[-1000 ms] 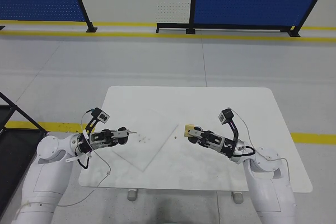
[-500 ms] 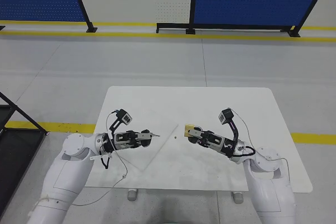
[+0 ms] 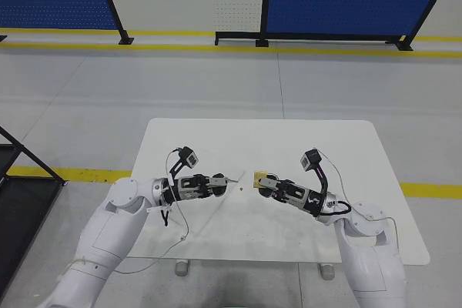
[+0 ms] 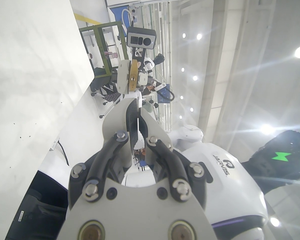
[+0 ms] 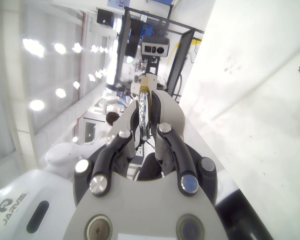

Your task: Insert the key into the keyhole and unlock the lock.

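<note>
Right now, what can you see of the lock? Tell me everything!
The lock is a small padlock: brass-coloured body, shiny silver shackle. The right arm's jaws are shut on it, shackle between them, holding it over the white table. Its brass end, with a small round keyhole, faces away from that arm. Nothing else touches it.

The lock (image 4: 133, 76) had a matt brass-coloured body and a glossy chromed shackle (image 5: 143, 112). The key (image 3: 230, 182) looked like thin pale metal; the table (image 3: 331, 154) was matt white.
</note>
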Controlling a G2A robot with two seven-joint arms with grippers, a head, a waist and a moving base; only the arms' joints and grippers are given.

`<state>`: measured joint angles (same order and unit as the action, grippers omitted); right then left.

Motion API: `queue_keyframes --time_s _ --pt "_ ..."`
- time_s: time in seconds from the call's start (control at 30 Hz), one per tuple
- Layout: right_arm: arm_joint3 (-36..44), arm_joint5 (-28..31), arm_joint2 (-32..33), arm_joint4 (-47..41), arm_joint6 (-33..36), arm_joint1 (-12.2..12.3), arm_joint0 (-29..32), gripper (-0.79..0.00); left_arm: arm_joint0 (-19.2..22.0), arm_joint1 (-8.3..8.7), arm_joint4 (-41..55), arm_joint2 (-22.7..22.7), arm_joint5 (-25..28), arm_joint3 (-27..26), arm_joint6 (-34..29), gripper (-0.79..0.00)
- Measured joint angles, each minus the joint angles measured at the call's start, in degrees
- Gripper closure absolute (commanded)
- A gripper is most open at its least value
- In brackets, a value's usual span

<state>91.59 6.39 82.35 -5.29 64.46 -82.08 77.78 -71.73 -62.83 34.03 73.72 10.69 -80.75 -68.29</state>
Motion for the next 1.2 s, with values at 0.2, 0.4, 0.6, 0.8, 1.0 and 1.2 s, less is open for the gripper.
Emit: queue_keyframes --time_s 0.2,0.4,0.6,0.8,1.0,1.2 --pt "0.00 0.00 0.00 0.00 0.00 0.00 0.00 0.000 1.62 -0.60 -1.00 -2.72 -0.18 1.18 3.42 0.000" --pt "0.00 0.00 0.00 0.00 0.00 0.00 0.00 0.000 1.87 -0.67 -1.42 -3.12 -0.09 1.40 3.99 0.000" --pt "0.00 0.00 0.00 0.00 0.00 0.00 0.00 0.000 1.87 -0.67 -1.41 -3.12 -0.09 1.39 3.99 0.000" --pt "0.00 0.00 0.00 0.00 0.00 0.00 0.00 0.000 0.90 -0.85 -2.73 -3.86 -0.37 -0.68 7.87 0.000" --pt "0.00 0.00 0.00 0.00 0.00 0.00 0.00 0.000 0.03 -0.96 -3.34 -4.51 -0.64 -1.92 10.32 0.000" --pt "0.00 0.00 0.00 0.00 0.00 0.00 0.00 0.000 -1.53 -0.85 -3.11 -4.08 0.19 -3.46 10.95 0.000"
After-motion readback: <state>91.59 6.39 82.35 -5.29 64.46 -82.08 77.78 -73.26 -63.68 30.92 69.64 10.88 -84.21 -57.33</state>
